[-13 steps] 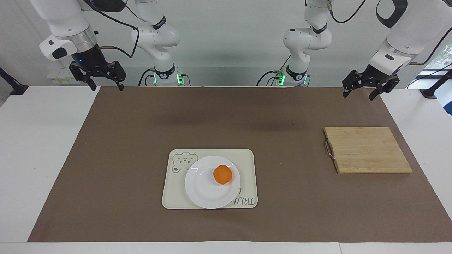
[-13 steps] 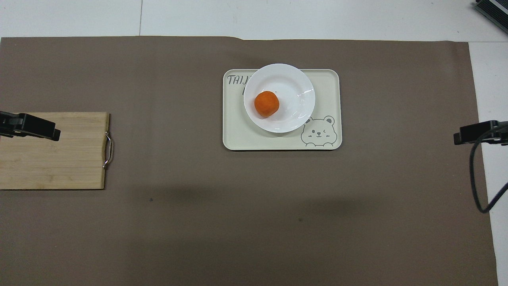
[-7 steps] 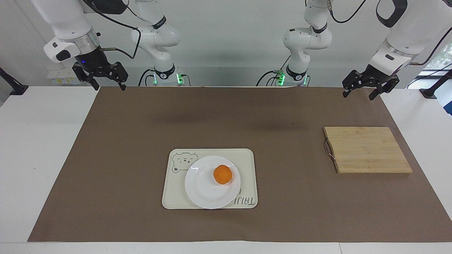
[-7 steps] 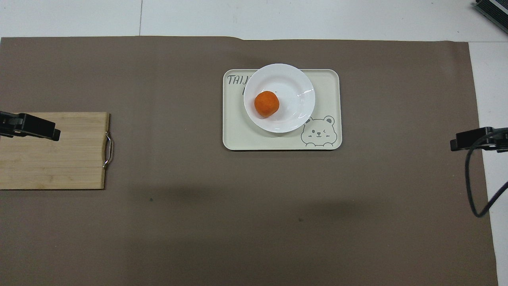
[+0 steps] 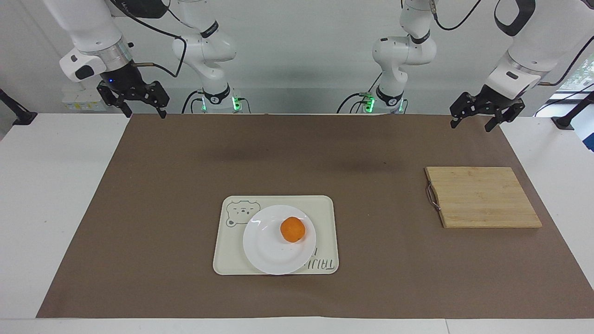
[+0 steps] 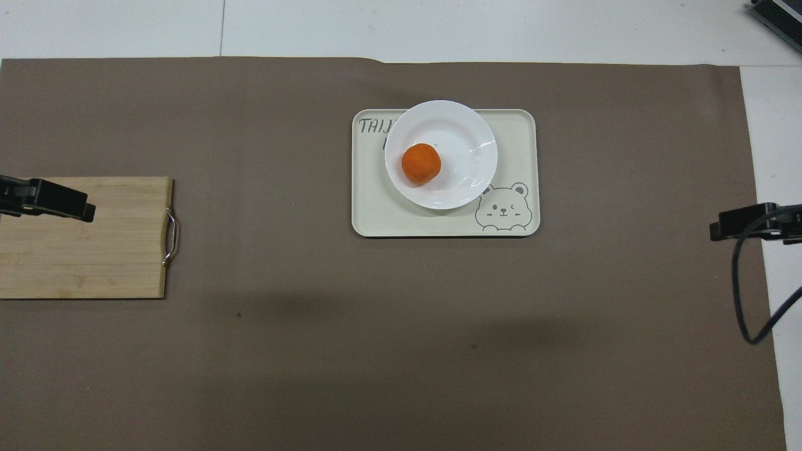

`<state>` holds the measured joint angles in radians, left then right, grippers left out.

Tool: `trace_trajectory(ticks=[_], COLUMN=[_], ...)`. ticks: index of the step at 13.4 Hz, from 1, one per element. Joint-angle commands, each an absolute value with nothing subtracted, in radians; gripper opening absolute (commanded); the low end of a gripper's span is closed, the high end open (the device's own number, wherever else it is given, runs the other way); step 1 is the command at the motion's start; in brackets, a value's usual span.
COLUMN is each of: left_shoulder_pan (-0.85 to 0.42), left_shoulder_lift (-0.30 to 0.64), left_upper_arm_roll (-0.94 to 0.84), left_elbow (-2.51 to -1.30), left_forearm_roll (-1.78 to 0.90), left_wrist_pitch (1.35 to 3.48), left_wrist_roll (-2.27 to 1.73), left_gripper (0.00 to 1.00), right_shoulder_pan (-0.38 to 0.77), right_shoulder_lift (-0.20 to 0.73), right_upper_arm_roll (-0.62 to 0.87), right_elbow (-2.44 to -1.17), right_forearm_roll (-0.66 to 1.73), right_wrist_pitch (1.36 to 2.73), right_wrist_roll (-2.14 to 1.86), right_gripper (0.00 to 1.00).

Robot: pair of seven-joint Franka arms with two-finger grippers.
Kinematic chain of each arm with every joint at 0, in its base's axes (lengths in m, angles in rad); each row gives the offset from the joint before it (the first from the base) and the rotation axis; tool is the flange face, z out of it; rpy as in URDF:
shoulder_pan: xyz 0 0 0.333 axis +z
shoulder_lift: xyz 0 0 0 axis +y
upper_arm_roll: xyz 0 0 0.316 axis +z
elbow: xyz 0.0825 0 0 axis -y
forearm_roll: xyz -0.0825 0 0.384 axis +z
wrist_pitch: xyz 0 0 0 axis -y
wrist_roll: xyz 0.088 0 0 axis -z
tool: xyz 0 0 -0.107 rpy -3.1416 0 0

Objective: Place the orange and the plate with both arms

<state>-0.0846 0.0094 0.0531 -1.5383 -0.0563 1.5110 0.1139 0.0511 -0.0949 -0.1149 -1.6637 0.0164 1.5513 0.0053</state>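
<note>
The orange (image 5: 293, 229) (image 6: 421, 164) sits on the white plate (image 5: 269, 250) (image 6: 463, 138). The plate rests on a cream bear tray (image 5: 325, 208) (image 6: 376, 213) in the middle of the table. My right gripper (image 5: 143, 112) is open and empty, up in the air over the mat's edge, midway along the right arm's end. My left gripper (image 5: 471, 125) is open and empty, up in the air over the cutting board at the left arm's end. Both grippers are well apart from the plate and the orange.
A wooden cutting board (image 5: 482, 197) (image 6: 94, 250) with a metal handle lies toward the left arm's end. A brown mat (image 5: 185, 185) covers most of the white table. A black cable (image 6: 745, 294) hangs by the right gripper.
My right gripper has drifted slightly toward the middle of the table and toward the robots. The left arm, plate and orange have not moved.
</note>
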Motion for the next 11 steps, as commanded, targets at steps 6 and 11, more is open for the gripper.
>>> trace_trajectory(ticks=[6, 11], left_shoulder_pan=[-0.077, -0.077], left_shoulder_lift=[0.006, 0.006], left_upper_arm_roll=[0.048, 0.048], left_elbow=[-1.537, -1.537], left_forearm_roll=[-0.043, -0.043], left_wrist_pitch=[1.505, 1.506], left_wrist_roll=[0.127, 0.127], left_gripper=[1.0, 1.0], right_shoulder_pan=[0.043, 0.001], right_shoulder_lift=[-0.12, -0.11], right_upper_arm_roll=[-0.107, -0.046], right_elbow=[-1.694, -1.681], right_forearm_roll=[0.009, 0.002], right_wrist_pitch=[1.574, 1.583], right_wrist_roll=[0.031, 0.026], right_gripper=[1.0, 1.0])
